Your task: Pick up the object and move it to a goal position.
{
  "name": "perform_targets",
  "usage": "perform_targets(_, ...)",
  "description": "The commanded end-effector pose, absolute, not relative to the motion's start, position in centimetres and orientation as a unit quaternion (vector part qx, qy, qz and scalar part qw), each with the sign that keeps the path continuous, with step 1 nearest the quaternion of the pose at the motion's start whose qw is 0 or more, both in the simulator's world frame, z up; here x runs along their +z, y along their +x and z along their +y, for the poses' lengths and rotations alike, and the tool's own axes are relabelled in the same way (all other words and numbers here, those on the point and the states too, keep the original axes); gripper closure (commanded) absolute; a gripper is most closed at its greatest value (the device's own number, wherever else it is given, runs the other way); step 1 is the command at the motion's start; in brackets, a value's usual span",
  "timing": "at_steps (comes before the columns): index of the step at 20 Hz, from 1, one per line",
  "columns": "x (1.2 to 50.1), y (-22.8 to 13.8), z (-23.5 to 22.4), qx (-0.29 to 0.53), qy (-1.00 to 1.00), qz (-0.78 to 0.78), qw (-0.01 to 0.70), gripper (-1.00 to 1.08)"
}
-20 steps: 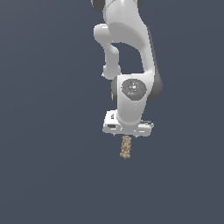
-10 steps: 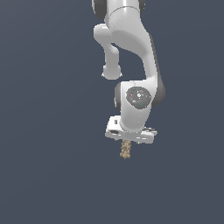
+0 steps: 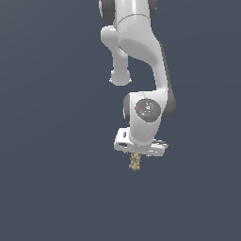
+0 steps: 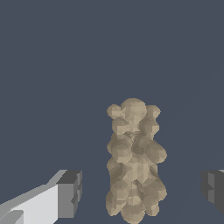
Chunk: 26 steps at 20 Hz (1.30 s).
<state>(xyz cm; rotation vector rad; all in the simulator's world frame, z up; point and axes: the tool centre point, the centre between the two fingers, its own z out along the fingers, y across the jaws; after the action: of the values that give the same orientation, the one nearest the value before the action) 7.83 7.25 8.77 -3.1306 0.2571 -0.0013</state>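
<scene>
We see hand (image 3: 136, 154) low over stick (image 4: 134, 159), fingers (image 4: 70, 194) spread wide, nothing gripped. Stick lies between them, nearer one finger. Risk: uneven closing nudges knobbly stick sideways; grip slips off bumps.

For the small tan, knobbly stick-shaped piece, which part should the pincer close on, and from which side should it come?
Best to grip the small tan, knobbly stick-shaped piece across its narrow middle, coming down from above. It is long and thin, and in the wrist view the pincer already has one dark finger on each long side, with gaps, so closing there should pinch its short width.
</scene>
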Motion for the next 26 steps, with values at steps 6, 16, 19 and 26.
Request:
perform_targets(6,5.5,7.8,7.3,0.000,-0.997,0.083,0.000,-0.92)
perform_targets(16,5.6,7.9,7.3,0.000,-0.997,0.083,0.000,1.08)
perform_targets(19,5.6,7.9,7.3,0.000,-0.997,0.083,0.000,1.08)
perform_targets(26,6.3,7.7,7.4,0.000,-0.997,0.083,0.000,1.08)
